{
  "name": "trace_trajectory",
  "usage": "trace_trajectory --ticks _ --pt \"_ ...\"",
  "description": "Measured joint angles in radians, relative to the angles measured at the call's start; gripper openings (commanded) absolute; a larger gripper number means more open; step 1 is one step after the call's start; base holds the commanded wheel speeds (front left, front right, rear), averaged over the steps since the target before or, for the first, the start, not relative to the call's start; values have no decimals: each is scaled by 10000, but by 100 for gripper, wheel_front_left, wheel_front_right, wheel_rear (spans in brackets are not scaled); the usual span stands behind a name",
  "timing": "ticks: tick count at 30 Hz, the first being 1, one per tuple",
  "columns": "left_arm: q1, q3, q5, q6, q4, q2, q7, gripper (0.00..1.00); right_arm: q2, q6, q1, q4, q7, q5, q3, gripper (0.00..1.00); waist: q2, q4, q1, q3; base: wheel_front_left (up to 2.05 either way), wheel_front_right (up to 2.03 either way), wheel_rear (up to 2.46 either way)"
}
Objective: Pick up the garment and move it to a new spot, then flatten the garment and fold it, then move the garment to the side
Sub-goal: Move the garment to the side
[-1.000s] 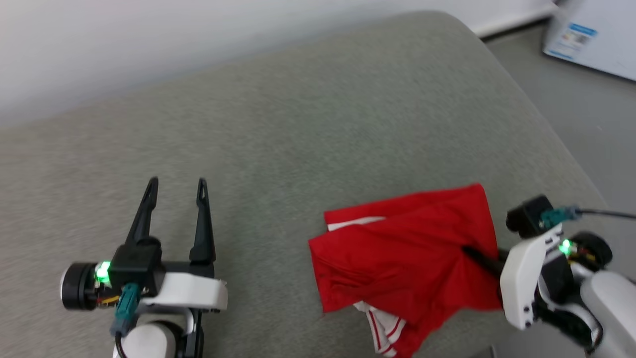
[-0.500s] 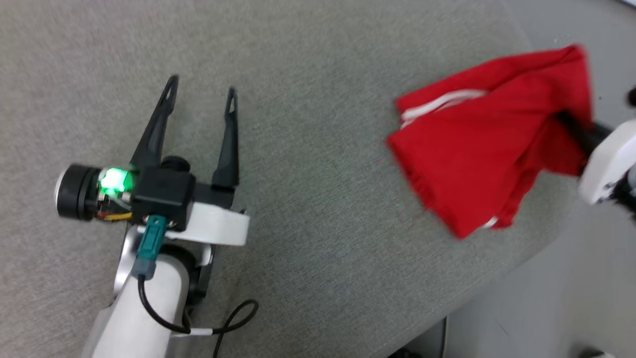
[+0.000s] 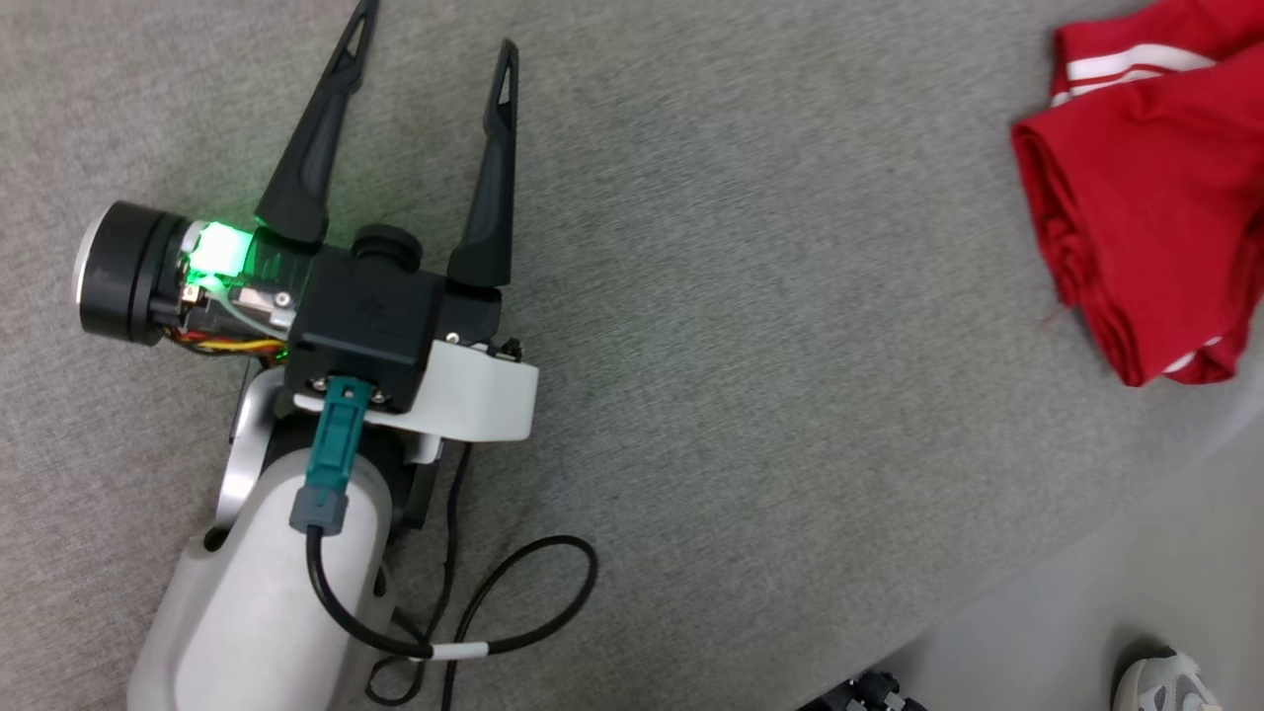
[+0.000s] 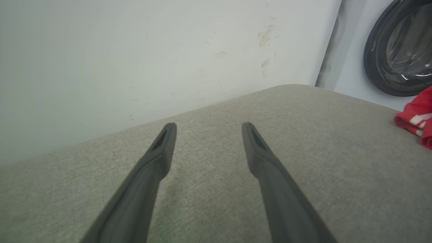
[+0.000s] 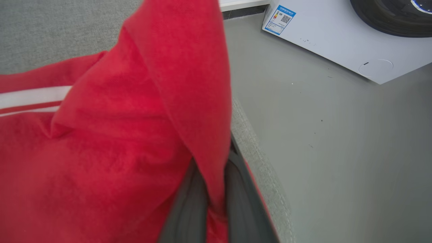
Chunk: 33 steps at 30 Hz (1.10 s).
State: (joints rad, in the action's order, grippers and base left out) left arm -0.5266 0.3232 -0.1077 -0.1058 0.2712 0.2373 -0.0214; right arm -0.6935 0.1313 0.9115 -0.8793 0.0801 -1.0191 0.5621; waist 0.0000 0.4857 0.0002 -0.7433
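Grey fabric surface (image 3: 750,346): a broad padded top with a rounded edge, taken here as the reference for every position. A pale scuffed wall (image 4: 135,50) rises behind its far edge.

Floor (image 5: 337,135): smooth grey, beyond the surface's right edge.

White appliance (image 5: 337,40): stands on the floor past the surface's far right corner, with 1 dark round door (image 4: 401,50) and 1 blue-and-white label (image 5: 280,19) near its corner.

Garment (image 3: 1145,197): red cloth with white stripes, bunched in thick folds at the surface's right edge. Part of it rests on the surface, and 1 fold is drawn up off it. From the left wrist camera a red corner with white trim (image 4: 416,118) shows at the surface's right side.

Left gripper (image 3: 437,27): above the surface's left part, well apart from the garment. Its 2 dark fingers stand wide apart with nothing between them (image 4: 208,125); a green light (image 3: 219,247) glows on the wrist.

Right gripper (image 5: 212,182): at the surface's right edge, its 2 fingers pressed together on the raised fold of the garment.

Black cable (image 3: 494,612): loops from the left wrist over the surface's near part.

Pale shoe (image 3: 1165,681): on the floor off the surface's near right edge.
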Motion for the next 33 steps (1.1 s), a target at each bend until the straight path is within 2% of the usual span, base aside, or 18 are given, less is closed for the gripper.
trace_trajectory --ticks 1,2,6,10,13,17,21,25,29,33 --pt "-46 25 -31 4 2 -4 -27 100 98 0 76 -184 153 -46 21 42 0 -28 0 -89 0 0 0" --pt "-86 59 -31 6 4 -17 -35 100 165 0 136 -422 418 -29 58 98 0 -62 0 -157 0 0 0" --pt "-201 163 -23 50 -36 -77 -19 100 221 0 434 -1409 1358 75 38 100 0 -230 0 -203 0 0 0" --pt "-133 174 134 -54 -255 -138 213 100 88 2 775 -2050 1783 481 -251 100 0 -395 -1 3 0 0 0" --pt "118 142 345 -188 -489 -244 525 100 -299 2 938 -1712 1797 1333 -1166 100 0 -532 -1 295 0 0 0" --pt "686 -25 767 -422 -918 -391 1076 100 -518 2 379 -570 1816 2888 -3170 100 0 -749 -1 849 0 0 0" --pt "1411 -245 1221 -619 -1338 -468 1607 100 -8 2 -1150 917 1824 4562 -5262 100 0 -975 -2 1580 0 0 0" --pt "2103 -399 1664 -765 -1737 -621 2033 100 788 0 -2707 2343 1822 5793 -6730 100 0 -1235 -3 2385 0 0 0" --pt "2791 -596 2134 -894 -2107 -792 2336 100 1695 0 -4039 3626 1822 6566 -7417 100 0 -1475 -3 3194 0 0 0" --pt "3349 -763 2508 -970 -2449 -913 2552 100 2282 0 -5166 4753 1824 7035 -7722 100 1 -1704 -5 3973 0 0 0"
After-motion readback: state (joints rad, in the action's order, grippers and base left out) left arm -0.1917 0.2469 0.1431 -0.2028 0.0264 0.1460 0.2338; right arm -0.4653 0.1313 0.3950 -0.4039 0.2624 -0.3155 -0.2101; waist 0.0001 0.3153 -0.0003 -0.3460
